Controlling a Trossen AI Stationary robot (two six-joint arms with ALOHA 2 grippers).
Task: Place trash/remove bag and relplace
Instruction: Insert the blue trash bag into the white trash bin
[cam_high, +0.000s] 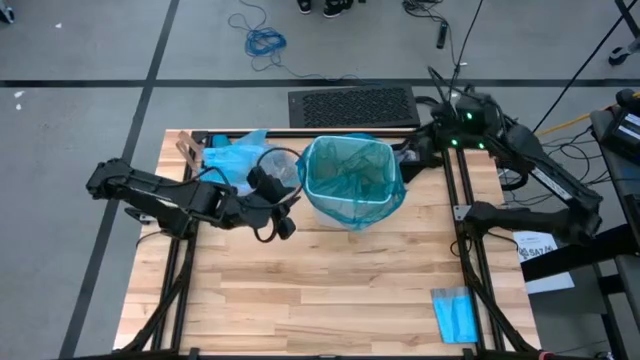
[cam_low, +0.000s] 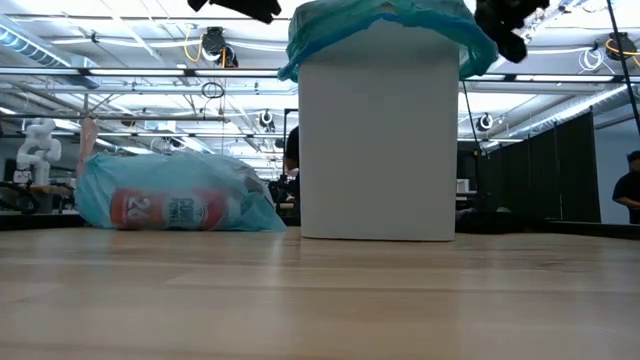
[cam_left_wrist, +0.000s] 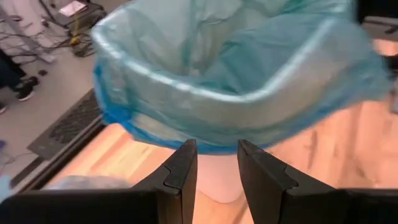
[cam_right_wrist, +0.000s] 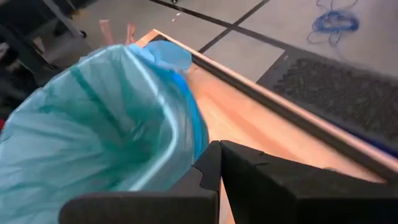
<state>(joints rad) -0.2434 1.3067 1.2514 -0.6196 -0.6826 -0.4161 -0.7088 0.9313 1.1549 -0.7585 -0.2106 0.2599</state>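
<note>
A white bin (cam_low: 380, 140) stands mid-table, lined with a teal-green bag (cam_high: 350, 175) whose blue hem is folded over the rim. A light-blue bag (cam_high: 235, 152) lies on its side at the far left; a red-and-white bottle (cam_low: 165, 210) shows through it. My left gripper (cam_high: 287, 212) is open, level with the bin's left side. In the left wrist view its fingers (cam_left_wrist: 217, 168) stand just under the hem (cam_left_wrist: 186, 140). My right gripper (cam_right_wrist: 219, 163) is shut at the bin's far right corner (cam_high: 405, 158), beside the hem (cam_right_wrist: 193, 127). My right gripper's shut fingers (cam_right_wrist: 208, 168) lie close beside the teal-green bag's folded-over hem at the bin's far right corner. I cannot tell whether they touch it.
A small flat folded blue sheet (cam_high: 455, 312) lies at the table's near right. A black mat (cam_high: 352, 106) lies on the floor beyond the far edge. Bare wood stretches across the near half of the table (cam_high: 330, 290).
</note>
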